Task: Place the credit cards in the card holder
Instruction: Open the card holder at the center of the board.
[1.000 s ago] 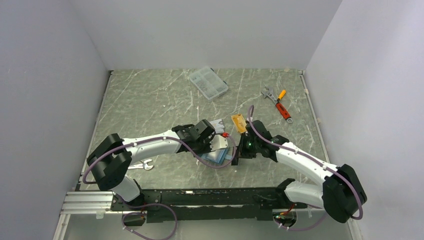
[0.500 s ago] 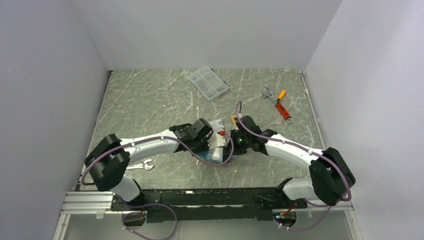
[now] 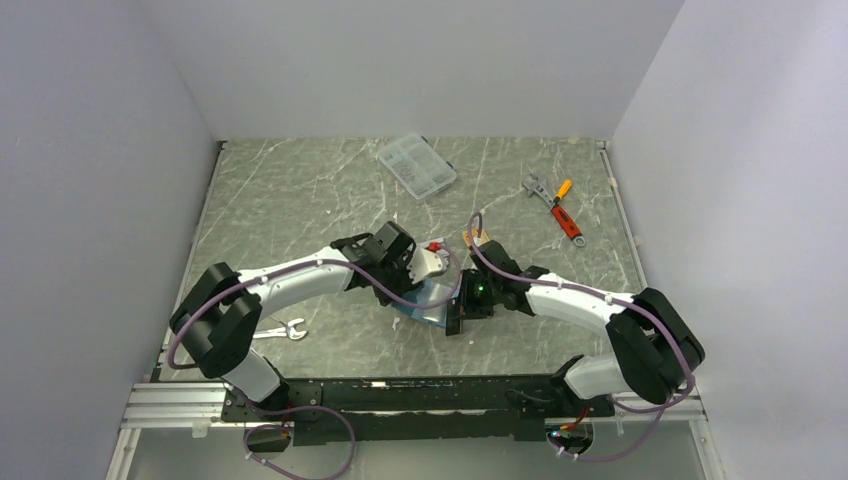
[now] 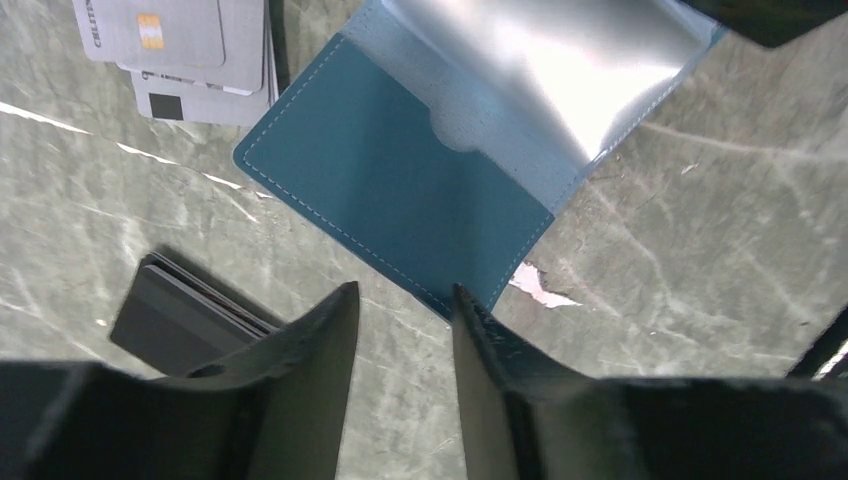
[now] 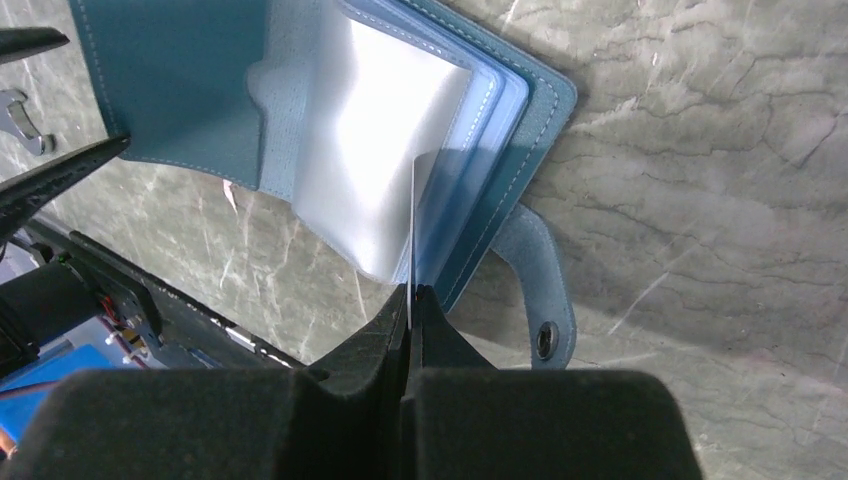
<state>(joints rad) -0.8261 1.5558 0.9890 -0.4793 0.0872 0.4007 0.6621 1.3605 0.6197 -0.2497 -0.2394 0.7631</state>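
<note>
The teal card holder [image 4: 400, 170] lies open on the table, its clear sleeves [image 5: 370, 150] fanned up and its snap tab [image 5: 540, 290] flat to the side. My right gripper [image 5: 410, 292] is shut on a thin card [image 5: 411, 230], seen edge-on, whose far end sits between the sleeves. Just off the holder's near corner my left gripper [image 4: 400, 292] stands open, with only bare table between its fingers. A few silver-grey credit cards [image 4: 170, 40] lie beside the holder. An orange credit card [image 3: 472, 238] lies behind the right arm.
A stack of black cards [image 4: 180, 315] lies close to the left finger. A clear compartment box [image 3: 416, 166] sits at the back, an adjustable wrench and orange-handled tools [image 3: 555, 205] at the back right, and a small spanner [image 3: 285, 328] by the left arm's base.
My left gripper has opened and let go of the holder's cover. My right arm has swung left and down, bringing the card into the holder's sleeves.
</note>
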